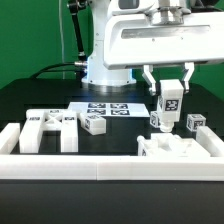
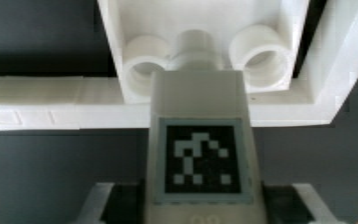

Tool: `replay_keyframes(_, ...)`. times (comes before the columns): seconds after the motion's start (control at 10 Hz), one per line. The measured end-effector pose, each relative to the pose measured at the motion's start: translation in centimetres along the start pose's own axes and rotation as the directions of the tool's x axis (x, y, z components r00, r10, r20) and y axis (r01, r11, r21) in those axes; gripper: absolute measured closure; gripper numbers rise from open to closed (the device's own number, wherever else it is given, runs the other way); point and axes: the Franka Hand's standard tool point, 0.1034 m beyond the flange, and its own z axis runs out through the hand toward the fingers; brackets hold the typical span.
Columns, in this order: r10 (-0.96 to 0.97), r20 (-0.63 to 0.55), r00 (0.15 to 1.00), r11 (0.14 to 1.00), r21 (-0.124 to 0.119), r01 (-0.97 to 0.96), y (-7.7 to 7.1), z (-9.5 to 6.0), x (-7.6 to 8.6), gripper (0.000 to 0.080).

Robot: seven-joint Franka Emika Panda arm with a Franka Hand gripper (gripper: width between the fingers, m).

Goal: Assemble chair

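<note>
Gripper clamped on chair leg | leg upright, long axis vertical, right of centre | chair panel just below | tagged block beside

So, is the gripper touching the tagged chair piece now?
Touching. In the exterior view the gripper closes on both sides of the chair piece and holds it in the air.

The chair's tagged white leg is held upright directly above its white panel.
</note>
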Motion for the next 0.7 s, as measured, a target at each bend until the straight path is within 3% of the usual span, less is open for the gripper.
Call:
replay_keyframes(0.1,-0.002,-0.007,1.000,1.000,-0.002,0.002,-0.1,0.1,0.0,0.0509)
replay_keyframes(0.3,-0.024,-0.184,0.983,0.999,-0.039,0.018,-0.7,0.3,0.4,0.0509)
replay_keyframes(0.5,-0.035,-0.151,0.988,0.999,-0.017,0.033,-2.3,1.2,0.1,0.0509)
replay_keyframes(0.7,-0.037,-0.154,0.987,0.999,-0.017,0.035,-2.3,1.3,0.2,0.0509)
